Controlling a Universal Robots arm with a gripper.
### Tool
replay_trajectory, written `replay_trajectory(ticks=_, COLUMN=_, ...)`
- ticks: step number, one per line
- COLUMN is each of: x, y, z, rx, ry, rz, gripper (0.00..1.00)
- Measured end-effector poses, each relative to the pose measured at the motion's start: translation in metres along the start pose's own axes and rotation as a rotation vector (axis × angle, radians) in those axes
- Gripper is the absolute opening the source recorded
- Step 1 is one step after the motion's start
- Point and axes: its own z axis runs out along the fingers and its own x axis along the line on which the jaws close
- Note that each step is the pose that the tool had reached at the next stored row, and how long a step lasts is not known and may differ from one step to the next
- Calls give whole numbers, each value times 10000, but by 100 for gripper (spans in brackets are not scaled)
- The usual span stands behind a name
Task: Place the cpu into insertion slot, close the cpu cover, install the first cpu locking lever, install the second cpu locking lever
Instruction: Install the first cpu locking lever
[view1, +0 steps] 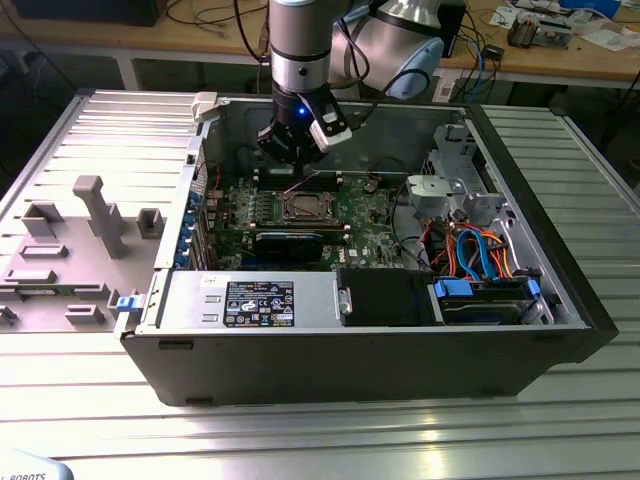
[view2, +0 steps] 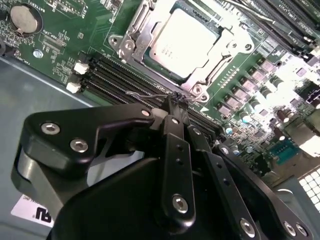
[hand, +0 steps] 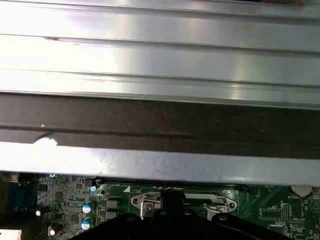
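The cpu (view2: 185, 42), a silver-grey square, lies flat in the insertion slot (view1: 303, 206) on the green motherboard (view1: 365, 215). The silvery cpu cover (view2: 141, 31) lies down around it as a frame. My gripper (view2: 176, 100) hangs just off one corner of the socket with its black fingers (view2: 172, 130) shut together. Its tips meet a thin wire locking lever (view2: 147, 94) that slants up from the socket's corner; whether the wire is pinched between them I cannot tell. In the exterior view the gripper (view1: 296, 166) stands just behind the socket, inside the open computer case.
Black memory slots (view2: 125, 75) run beside the socket. A long black heatsink bar (view1: 290, 241) lies in front of it, then the power supply (view1: 250, 300). Coloured drive cables (view1: 480, 250) fill the exterior view's right. The case wall (hand: 160, 125) rises close by.
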Motion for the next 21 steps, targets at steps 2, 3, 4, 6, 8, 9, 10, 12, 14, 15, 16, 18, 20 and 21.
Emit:
replay_trajectory(ticks=2, x=-15, y=14, z=10, rx=1, ry=-1, rz=13, gripper=11)
replay_trajectory(ticks=3, x=-45, y=23, z=21, rx=5, ry=-5, rz=85, gripper=11)
replay_trajectory(ticks=4, x=-78, y=36, z=31, rx=13, ry=-7, rz=131, gripper=11)
replay_trajectory(ticks=6, x=-113, y=40, z=43, rx=59, ry=-9, rz=186, gripper=11)
replay_trajectory(ticks=8, x=-97, y=20, z=42, rx=61, ry=-10, rz=187, gripper=11)
replay_trajectory(ticks=9, x=-97, y=21, z=43, rx=61, ry=-8, rz=186, gripper=11)
replay_trajectory(ticks=10, x=-97, y=22, z=43, rx=62, ry=-8, rz=185, gripper=11)
replay_trajectory(ticks=12, x=-102, y=25, z=45, rx=76, ry=-9, rz=185, gripper=11)
replay_trajectory(ticks=14, x=-172, y=33, z=61, rx=94, ry=-8, rz=200, gripper=11)
replay_trajectory(ticks=15, x=-180, y=33, z=65, rx=93, ry=-9, rz=205, gripper=11)
replay_trajectory(ticks=16, x=-188, y=34, z=67, rx=94, ry=-10, rz=211, gripper=11)
replay_trajectory(ticks=18, x=-228, y=33, z=82, rx=95, ry=-11, rz=240, gripper=11)
replay_trajectory(ticks=20, x=-256, y=33, z=92, rx=95, ry=-11, rz=256, gripper=11)
replay_trajectory(ticks=21, x=-259, y=33, z=94, rx=97, ry=-10, rz=262, gripper=11)
